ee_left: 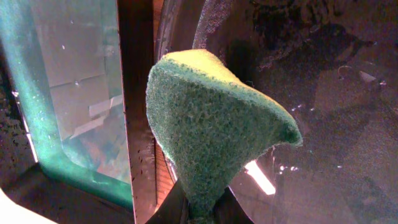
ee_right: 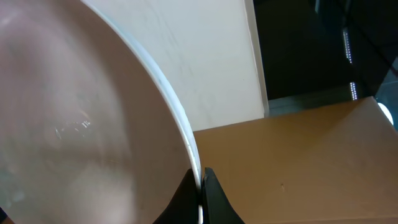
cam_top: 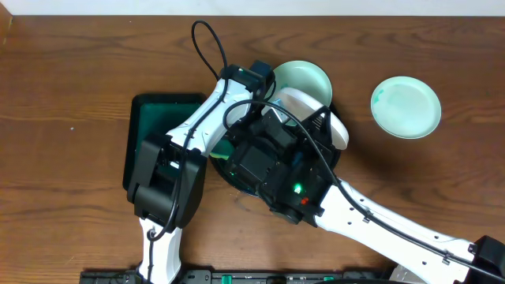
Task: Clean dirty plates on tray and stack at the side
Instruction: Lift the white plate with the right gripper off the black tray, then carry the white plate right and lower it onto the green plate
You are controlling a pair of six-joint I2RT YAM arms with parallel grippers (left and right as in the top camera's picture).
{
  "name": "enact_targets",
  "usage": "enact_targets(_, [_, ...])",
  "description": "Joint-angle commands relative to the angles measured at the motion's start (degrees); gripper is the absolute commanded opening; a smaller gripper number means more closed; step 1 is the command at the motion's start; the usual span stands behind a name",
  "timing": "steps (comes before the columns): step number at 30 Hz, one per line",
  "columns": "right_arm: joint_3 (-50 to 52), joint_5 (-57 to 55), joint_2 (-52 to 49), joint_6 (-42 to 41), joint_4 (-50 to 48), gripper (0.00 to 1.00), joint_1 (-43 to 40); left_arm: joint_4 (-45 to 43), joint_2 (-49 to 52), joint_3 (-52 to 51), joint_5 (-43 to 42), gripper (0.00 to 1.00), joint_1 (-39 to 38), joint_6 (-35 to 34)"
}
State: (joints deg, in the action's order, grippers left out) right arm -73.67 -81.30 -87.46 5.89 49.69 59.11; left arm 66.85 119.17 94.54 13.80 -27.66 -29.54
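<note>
Starting at the left, a green tray [cam_top: 146, 118] lies on the table [cam_top: 63, 95], just beside the black tray [ee_left: 323, 112]. The left gripper [ee_left: 202, 211] hangs over the gap between the 2 trays, its jaws clenched on the lower end of a green sponge [ee_left: 211, 124] with a yellow back. The sponge stands up from the fingers and hides the black tray's near rim in the left wrist view. From overhead both arms cross above the black tray and cover most of it. 1 pale teal plate, the rear plate [cam_top: 304, 77], lies flat at that tray's far side, partly hidden by the left wrist. Just in front of it the held plate [cam_top: 335, 130] is tilted above the tray. The right gripper [ee_right: 200, 183] grasps this plate by its rim, 1 finger on each face. Well to the right, the right plate [cam_top: 405, 106] rests alone on bare wood, with a small teal smear near its left edge.
</note>
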Motion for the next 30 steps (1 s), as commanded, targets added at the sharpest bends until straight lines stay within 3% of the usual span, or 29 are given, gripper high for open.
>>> enact_targets(1, [-1.31, -2.78, 1.22, 0.37, -0.15, 0.01, 0.61, 0.13, 0.61, 1.7, 0.26, 0.07, 0.11, 0.85])
enact_targets(5, [-1.29, 4.15, 1.2, -1.49, -0.57, 0.01, -2.25, 0.13, 0.61, 1.7, 0.26, 0.07, 0.11, 0.85])
enact_targets(8, [-1.31, -4.72, 1.84, -5.77, 0.2, 0.01, -0.5, 0.26, 0.61, 1.68, 0.26, 0.07, 0.11, 0.85])
enact_targets(11, [-1.31, 9.09, 1.95, -4.96, -0.98, 0.01, -2.49, 0.15, 0.61, 1.68, 0.26, 0.07, 0.11, 0.85])
enact_targets(14, [-1.36, 5.88, 2.54, -12.59, 3.56, 0.01, -1.55, 0.59, 0.61, 1.68, 0.26, 0.07, 0.11, 0.85])
enact_targets(17, [-1.33, 11.5, 2.14, -10.97, 2.47, 0.01, -3.8, 0.5, 0.61, 1.68, 0.26, 0.07, 0.11, 0.85])
enact_targets(20, [-1.44, 4.81, 2.86, -14.78, 6.64, 0.01, -3.67, 0.83, 0.61, 1.68, 0.26, 0.07, 0.11, 0.85])
enact_targets(24, [-1.44, 8.5, 2.47, -11.32, 5.4, 0.01, -5.35, 0.57, 0.61, 1.68, 0.24, 0.07, 0.11, 0.85])
enact_targets(27, [-1.44, 3.45, 3.17, -15.56, 7.54, 0.01, -2.97, 0.85, 0.61, 1.68, 0.26, 0.07, 0.11, 0.85])
enact_targets(30, [-1.44, 10.82, 2.91, -11.93, 4.81, 0.01, -5.11, 0.81, 0.61, 1.68, 0.26, 0.07, 0.11, 0.85])
